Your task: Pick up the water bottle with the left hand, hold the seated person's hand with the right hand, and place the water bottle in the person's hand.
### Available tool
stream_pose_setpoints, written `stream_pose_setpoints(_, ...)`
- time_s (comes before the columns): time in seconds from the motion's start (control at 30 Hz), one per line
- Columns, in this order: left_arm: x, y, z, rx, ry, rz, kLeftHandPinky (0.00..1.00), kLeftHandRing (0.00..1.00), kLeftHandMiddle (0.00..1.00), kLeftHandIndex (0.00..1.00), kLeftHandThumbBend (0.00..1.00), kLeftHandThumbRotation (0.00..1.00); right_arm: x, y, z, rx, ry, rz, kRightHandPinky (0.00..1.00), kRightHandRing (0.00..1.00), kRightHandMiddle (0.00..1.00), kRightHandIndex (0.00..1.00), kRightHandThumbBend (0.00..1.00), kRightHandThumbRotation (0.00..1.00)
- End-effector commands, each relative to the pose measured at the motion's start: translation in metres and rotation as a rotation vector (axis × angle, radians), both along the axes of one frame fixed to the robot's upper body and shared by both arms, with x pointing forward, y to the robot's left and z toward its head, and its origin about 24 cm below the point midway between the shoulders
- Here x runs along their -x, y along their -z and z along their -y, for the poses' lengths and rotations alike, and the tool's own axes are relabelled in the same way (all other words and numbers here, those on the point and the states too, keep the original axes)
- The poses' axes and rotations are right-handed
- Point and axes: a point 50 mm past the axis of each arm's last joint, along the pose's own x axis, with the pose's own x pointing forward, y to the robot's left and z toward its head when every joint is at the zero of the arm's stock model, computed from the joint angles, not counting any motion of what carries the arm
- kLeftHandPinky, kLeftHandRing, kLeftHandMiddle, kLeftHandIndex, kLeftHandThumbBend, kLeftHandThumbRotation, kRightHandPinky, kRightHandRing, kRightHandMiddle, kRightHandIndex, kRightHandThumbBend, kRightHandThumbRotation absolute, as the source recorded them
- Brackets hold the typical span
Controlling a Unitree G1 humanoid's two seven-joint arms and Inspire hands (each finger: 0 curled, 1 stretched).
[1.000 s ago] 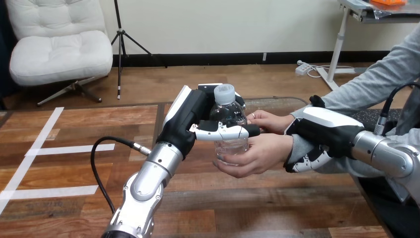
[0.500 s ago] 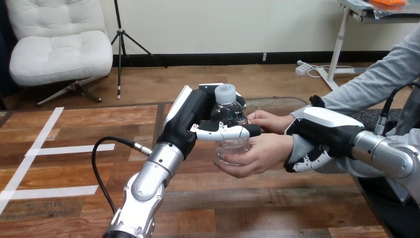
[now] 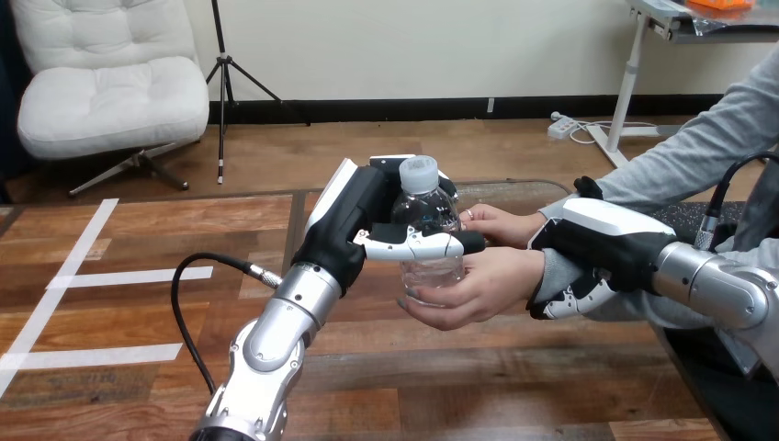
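Left hand [image 3: 354, 225]: is wrapping its fingers and thumb round the water bottle [image 3: 424, 209], gripping it at mid-body and holding it upright above the table [image 3: 441, 386].
Right hand [image 3: 602, 239]: is closing round the person's wrist [image 3: 549, 274] from above, with its fingers curling underneath the sleeve.
Person's lower hand [image 3: 473, 287]: is cupping the base of the water bottle, palm against it, with fingers wrapping across the near side.
Person's upper hand [image 3: 496, 223]: is resting close behind the water bottle; whether it is touching cannot be told.
Cap [image 3: 418, 173]: is sitting on the neck, clear of both grips.
Risk, early release: the water bottle is held round its lower part by the person's fingers, but opening the left hand before the person is gripping firmly could let it tip toward the table.
Risk, snagging: the thumb is lying across the front just above the person's fingers, so withdrawing sideways could drag the water bottle or pinch those fingers.
Risk, wrist grip: tightening or pulling with the right hand could be shifting the palm away from the base.
Count: one table; two robot hands; two person's hands; one water bottle; one cap.
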Motion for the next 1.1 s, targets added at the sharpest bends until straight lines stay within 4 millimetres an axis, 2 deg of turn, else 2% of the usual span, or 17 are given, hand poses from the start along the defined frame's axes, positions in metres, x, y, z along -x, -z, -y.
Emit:
stream_pose_setpoints(0.0, -0.0085, -0.0236, 0.0035, 0.041, 0.016, 0.065, 0.33, 0.37, 0.40, 0.40, 0.79, 0.00, -0.0162, -0.0451, -0.0121, -0.099, -0.036, 0.173, 0.23, 0.27, 0.34, 0.38, 0.48, 0.00)
stream_pose_setpoints(0.13, -0.0086, -0.0227, 0.0024, 0.054, 0.040, 0.035, 0.34, 0.38, 0.41, 0.41, 0.79, 0.00, -0.0160, -0.0448, -0.0123, -0.097, -0.039, 0.177, 0.23, 0.27, 0.34, 0.38, 0.48, 0.00)
stream_pose_setpoints(0.33, -0.0091, -0.0216, 0.0009, 0.058, 0.091, -0.001, 0.38, 0.45, 0.50, 0.48, 0.86, 0.00, -0.0161, -0.0447, -0.0126, -0.098, -0.039, 0.176, 0.23, 0.27, 0.34, 0.38, 0.48, 0.00)
stream_pose_setpoints(0.43, -0.0096, -0.0208, 0.0001, 0.048, 0.110, -0.011, 0.42, 0.51, 0.57, 0.55, 0.89, 0.06, -0.0160, -0.0447, -0.0126, -0.096, -0.039, 0.176, 0.22, 0.27, 0.33, 0.37, 0.48, 0.00)
stream_pose_setpoints(0.5, -0.0100, -0.0203, -0.0004, 0.042, 0.117, -0.015, 0.48, 0.58, 0.64, 0.62, 0.92, 0.17, -0.0160, -0.0447, -0.0126, -0.095, -0.039, 0.176, 0.22, 0.27, 0.33, 0.37, 0.48, 0.00)
stream_pose_setpoints(0.73, -0.0115, -0.0183, -0.0030, -0.001, 0.125, -0.013, 0.65, 0.73, 0.78, 0.76, 0.97, 0.41, -0.0160, -0.0446, -0.0122, -0.093, -0.036, 0.175, 0.22, 0.27, 0.33, 0.37, 0.49, 0.00)
stream_pose_setpoints(0.8, -0.0119, -0.0170, -0.0037, -0.008, 0.126, -0.016, 0.72, 0.79, 0.83, 0.81, 0.99, 0.52, -0.0160, -0.0446, -0.0120, -0.095, -0.036, 0.174, 0.22, 0.27, 0.33, 0.37, 0.49, 0.00)
stream_pose_setpoints(1.07, -0.0134, -0.0140, -0.0062, -0.058, 0.124, -0.012, 0.84, 0.89, 0.93, 0.90, 1.00, 0.75, -0.0160, -0.0444, -0.0119, -0.095, -0.035, 0.173, 0.22, 0.26, 0.33, 0.37, 0.49, 0.00)
